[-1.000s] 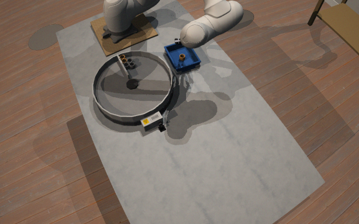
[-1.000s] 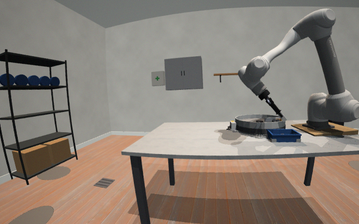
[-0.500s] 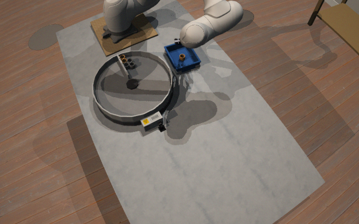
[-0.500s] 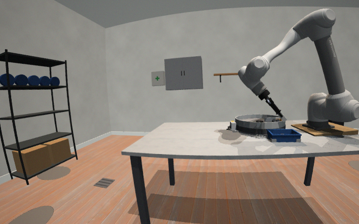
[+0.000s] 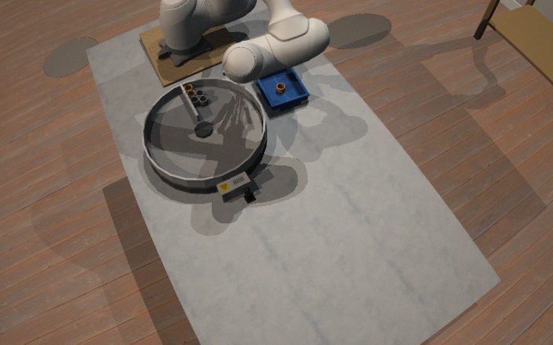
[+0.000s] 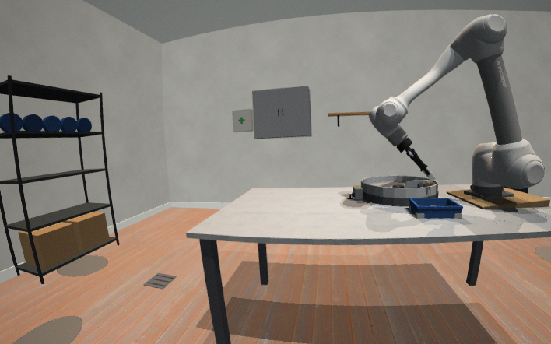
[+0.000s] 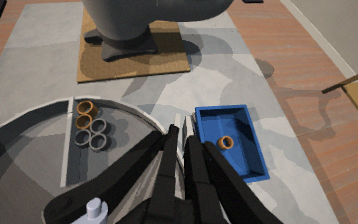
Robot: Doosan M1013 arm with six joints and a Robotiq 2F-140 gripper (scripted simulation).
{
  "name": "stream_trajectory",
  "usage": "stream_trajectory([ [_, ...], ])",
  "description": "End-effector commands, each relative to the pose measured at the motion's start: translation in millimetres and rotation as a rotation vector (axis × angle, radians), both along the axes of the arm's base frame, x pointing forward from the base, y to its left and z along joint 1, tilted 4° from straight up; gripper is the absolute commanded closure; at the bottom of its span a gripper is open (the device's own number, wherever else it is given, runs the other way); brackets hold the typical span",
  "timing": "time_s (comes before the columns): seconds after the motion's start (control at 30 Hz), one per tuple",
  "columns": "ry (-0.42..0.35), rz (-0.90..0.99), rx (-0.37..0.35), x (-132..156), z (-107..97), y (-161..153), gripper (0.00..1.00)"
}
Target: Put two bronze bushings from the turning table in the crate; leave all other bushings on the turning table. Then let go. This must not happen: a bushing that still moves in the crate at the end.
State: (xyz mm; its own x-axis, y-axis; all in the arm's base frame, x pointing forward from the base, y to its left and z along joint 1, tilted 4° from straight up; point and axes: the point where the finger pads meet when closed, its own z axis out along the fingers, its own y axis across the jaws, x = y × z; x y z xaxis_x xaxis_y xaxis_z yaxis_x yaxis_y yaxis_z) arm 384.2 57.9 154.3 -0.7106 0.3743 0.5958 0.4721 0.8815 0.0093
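- turning table: big round grey tray with a raised pale rim, sitting flat on the counter. A dark hub sits at its center and a light divider bar runs from the hub out to the rim.
- two bronze bushings: short orange-brown rings, hole up, touching each other right beside the divider bar near the rim.
- three grey bushings: same ring shape, hole up, bunched tight against the bronze pair.
- crate: shallow blue rectangular bin on the counter, just beside the turning table.
- one bronze bushing already in the crate, upright on its floor, not touching the walls.
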Motion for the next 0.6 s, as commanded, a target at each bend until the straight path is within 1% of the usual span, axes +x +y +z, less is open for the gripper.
stream_trajectory([
  [0.0, -0.002, 0.0, 0.001, -13.9, 0.1, -39.6, 0.94],
  [0.23, -0.001, 0.0, 0.001, -42.8, -0.8, -112.8, 0.94],
  [0.3, -0.001, 0.0, 0.001, -42.8, -0.8, -112.8, 0.94],
  [0.33, -0.001, 0.0, 0.001, -48.1, -0.9, -125.7, 0.94],
  [0.4, -0.001, 0.0, 0.001, -53.2, -1.0, -137.5, 0.94],
  [0.57, -0.001, 0.0, 0.001, -53.8, -1.0, -138.6, 0.94],
])
